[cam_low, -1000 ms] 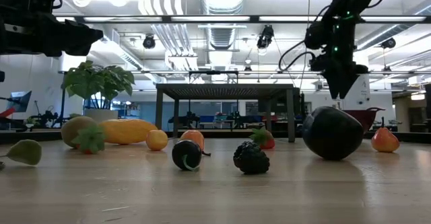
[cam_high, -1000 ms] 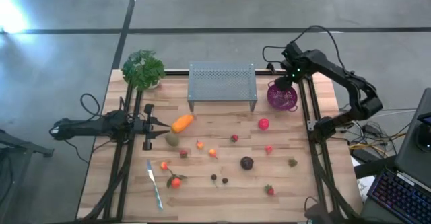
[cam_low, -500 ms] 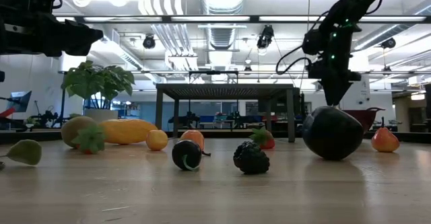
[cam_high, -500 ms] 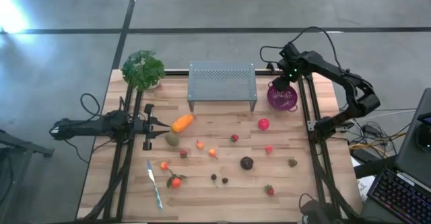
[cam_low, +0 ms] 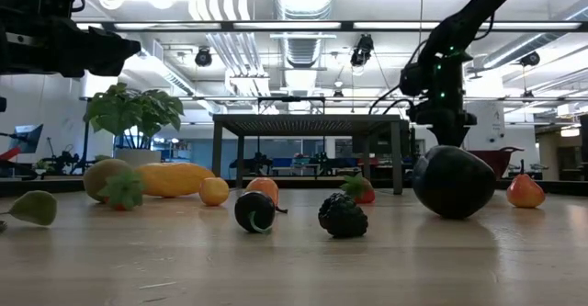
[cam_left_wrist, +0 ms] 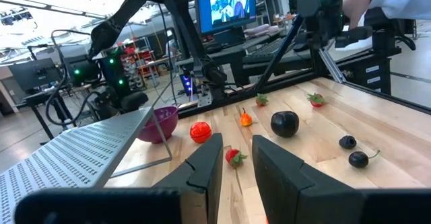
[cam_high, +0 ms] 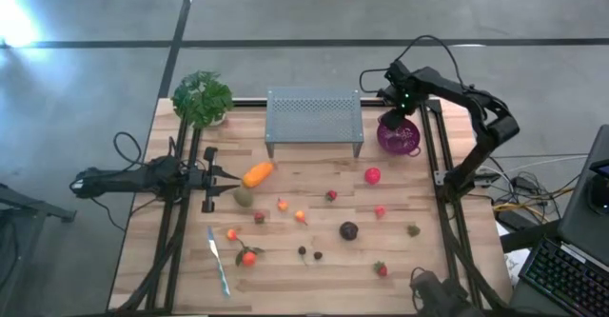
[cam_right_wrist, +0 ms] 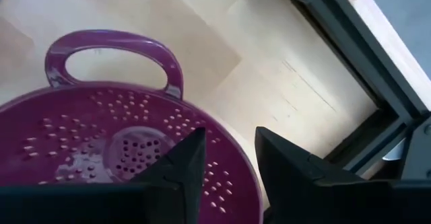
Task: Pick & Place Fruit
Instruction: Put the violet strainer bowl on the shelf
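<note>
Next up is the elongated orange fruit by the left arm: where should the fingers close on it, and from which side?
Grip the elongated orange fruit across its narrow middle, coming straight down. It lies flat and diagonal on the wooden table, so turn the fingers square to its long axis. The olive-green fruit sits near its lower end; the left gripper waits alongside.

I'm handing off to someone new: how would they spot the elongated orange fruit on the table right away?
Start at the grey perforated metal shelf at the table's back edge, then look toward the left gripper, which waits at the table's left side. The elongated orange fruit lies just in front of the fingers, with an olive-green fruit beside it. It is the largest fruit and the only long one.
</note>
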You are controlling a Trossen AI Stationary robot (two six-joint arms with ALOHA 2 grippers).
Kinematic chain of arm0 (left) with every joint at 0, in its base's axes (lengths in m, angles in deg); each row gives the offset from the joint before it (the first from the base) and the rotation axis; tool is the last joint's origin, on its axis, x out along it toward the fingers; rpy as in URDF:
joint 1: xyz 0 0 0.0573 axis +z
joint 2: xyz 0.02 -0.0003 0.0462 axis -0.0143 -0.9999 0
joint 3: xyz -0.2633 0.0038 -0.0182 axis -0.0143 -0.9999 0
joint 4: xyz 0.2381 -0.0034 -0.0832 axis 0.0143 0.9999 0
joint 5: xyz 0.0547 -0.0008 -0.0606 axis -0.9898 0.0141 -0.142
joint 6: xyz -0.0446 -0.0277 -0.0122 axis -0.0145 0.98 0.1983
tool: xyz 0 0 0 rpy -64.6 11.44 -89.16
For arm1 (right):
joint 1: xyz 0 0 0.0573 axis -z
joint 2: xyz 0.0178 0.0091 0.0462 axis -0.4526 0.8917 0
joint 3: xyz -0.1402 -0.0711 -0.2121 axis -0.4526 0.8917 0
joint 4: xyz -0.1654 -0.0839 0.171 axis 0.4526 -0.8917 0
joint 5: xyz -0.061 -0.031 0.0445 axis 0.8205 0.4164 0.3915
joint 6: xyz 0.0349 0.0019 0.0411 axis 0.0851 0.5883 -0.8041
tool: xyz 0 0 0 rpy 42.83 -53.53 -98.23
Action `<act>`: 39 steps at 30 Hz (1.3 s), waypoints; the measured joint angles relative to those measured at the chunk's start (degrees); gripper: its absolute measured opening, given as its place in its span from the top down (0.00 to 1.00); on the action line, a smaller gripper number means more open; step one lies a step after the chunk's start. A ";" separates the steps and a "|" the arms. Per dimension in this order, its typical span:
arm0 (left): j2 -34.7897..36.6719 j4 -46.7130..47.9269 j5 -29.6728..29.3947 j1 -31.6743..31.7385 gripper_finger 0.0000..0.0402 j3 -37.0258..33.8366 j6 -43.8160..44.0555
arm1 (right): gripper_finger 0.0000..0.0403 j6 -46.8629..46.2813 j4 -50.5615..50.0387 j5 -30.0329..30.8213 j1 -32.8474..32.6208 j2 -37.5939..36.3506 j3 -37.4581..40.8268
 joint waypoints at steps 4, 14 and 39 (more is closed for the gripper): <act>0.00 0.00 0.00 0.00 0.78 0.00 -0.01 | 0.71 1.58 -0.79 0.00 0.00 0.31 0.13; 0.00 -0.01 -0.02 0.01 0.78 0.00 0.00 | 0.80 3.65 -2.24 0.00 -0.02 0.33 0.17; 0.00 -0.02 -0.02 0.01 0.78 0.00 -0.01 | 0.98 8.06 -9.76 0.95 -0.02 -1.86 -3.11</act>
